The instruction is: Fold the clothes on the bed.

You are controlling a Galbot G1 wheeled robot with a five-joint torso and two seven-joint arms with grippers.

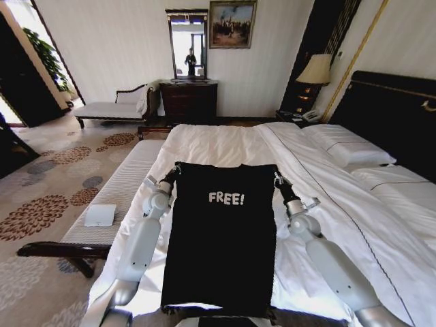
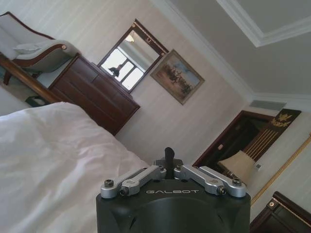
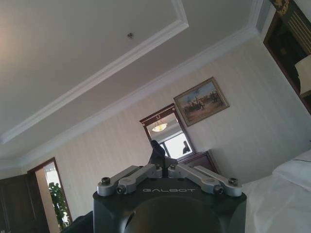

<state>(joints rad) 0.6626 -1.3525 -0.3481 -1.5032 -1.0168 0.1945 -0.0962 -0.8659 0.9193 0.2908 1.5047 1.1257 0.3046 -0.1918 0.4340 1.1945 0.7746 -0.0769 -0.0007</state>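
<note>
The clothes, one black T-shirt (image 1: 221, 245) with white "FREE!" lettering, hang stretched flat between my two grippers above the near side of the bed (image 1: 225, 144). My left gripper (image 1: 174, 171) is shut on its upper left corner. At the upper right corner my right gripper (image 1: 276, 179) is likewise shut. The lower hem drops toward my body. In the left wrist view a pinch of black cloth (image 2: 168, 153) pokes up from the shut left gripper (image 2: 168, 164). The right wrist view shows the same black cloth (image 3: 156, 151) held in the right gripper (image 3: 158, 162).
A pale upholstered bench (image 1: 119, 194) with a white pad (image 1: 100, 215) runs along the bed's left side. Pillows (image 1: 347, 145) and a dark headboard (image 1: 395, 109) lie to the right. A dark dresser (image 1: 189, 101) and chaise (image 1: 112, 107) stand by the far wall.
</note>
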